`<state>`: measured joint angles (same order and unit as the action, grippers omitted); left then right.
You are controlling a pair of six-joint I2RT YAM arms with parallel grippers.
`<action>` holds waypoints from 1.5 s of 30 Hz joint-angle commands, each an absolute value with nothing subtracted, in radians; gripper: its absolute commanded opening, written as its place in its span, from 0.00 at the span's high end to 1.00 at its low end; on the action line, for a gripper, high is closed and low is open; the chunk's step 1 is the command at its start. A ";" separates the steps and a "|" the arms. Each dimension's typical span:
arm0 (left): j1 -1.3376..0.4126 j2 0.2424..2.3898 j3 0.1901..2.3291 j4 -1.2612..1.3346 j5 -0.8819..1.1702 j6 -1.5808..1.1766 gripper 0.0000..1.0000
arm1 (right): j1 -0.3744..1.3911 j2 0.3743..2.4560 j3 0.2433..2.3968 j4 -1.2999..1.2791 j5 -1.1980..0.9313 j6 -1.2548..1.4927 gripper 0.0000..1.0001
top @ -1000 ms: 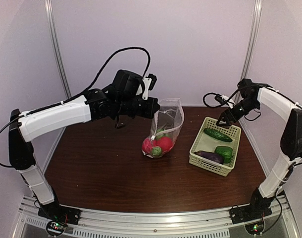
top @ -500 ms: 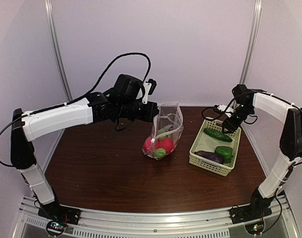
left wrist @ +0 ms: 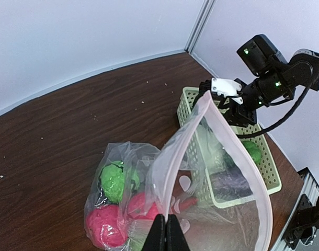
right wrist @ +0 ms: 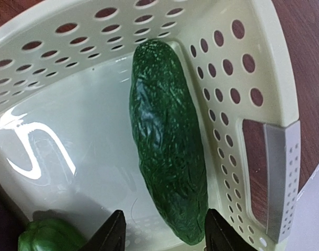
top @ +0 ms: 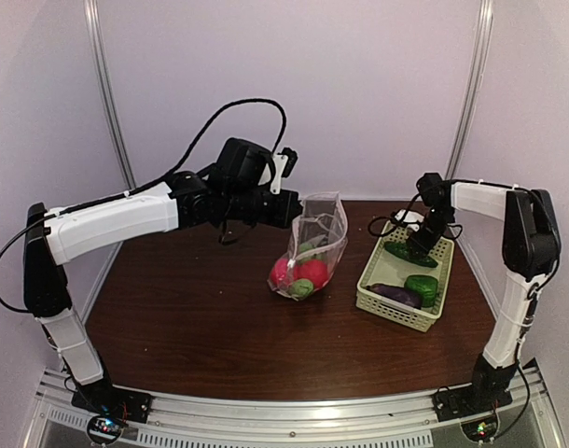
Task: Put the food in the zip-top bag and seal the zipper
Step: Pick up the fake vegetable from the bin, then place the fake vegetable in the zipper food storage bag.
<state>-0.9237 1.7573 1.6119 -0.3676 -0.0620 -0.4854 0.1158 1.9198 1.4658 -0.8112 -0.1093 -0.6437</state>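
My left gripper [top: 290, 207] is shut on the mouth edge of the clear zip-top bag [top: 316, 241] and holds it up with the mouth open; the left wrist view shows the shut fingers [left wrist: 166, 230] pinching the rim of the bag [left wrist: 212, 157]. Inside lie two red round pieces [left wrist: 104, 225] and two green pieces [left wrist: 113, 180]. My right gripper [top: 421, 245] is low in the pale green basket [top: 403, 306]. It is open [right wrist: 164, 238], with its fingers on either side of the near end of a dark green cucumber [right wrist: 167, 141], not touching it.
The basket also holds a green pepper [top: 422, 285] and a dark purple eggplant [top: 396, 293]; the pepper shows at the lower left of the right wrist view [right wrist: 47, 238]. The basket wall [right wrist: 227, 68] is close on the cucumber's right. White walls surround the brown table [top: 191, 317].
My right gripper has moved down from above the basket's far edge into the basket, over the cucumber. My left gripper and the bag have hardly moved.
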 commanded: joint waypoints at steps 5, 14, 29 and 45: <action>-0.916 1.729 1.590 -0.343 -0.054 -0.508 1.00 | 0.120 2.003 1.508 -0.755 -0.081 -0.623 0.48; -0.916 1.724 1.573 -0.337 -0.051 -0.529 1.00 | 0.121 2.026 1.486 -0.738 -0.091 -0.605 0.63; -0.916 1.698 1.526 -0.292 -0.046 -0.532 1.00 | 0.121 1.697 1.417 -0.815 -0.200 -0.524 0.75; -0.916 1.744 1.586 -0.198 0.000 -0.560 1.00 | 0.260 1.252 1.364 -0.548 -0.953 -0.387 0.82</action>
<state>-0.9234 1.7260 1.5459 -0.2745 -0.0212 -0.5358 0.1696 1.2919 1.3846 -0.6884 -0.7658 -0.4461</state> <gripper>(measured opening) 0.017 0.356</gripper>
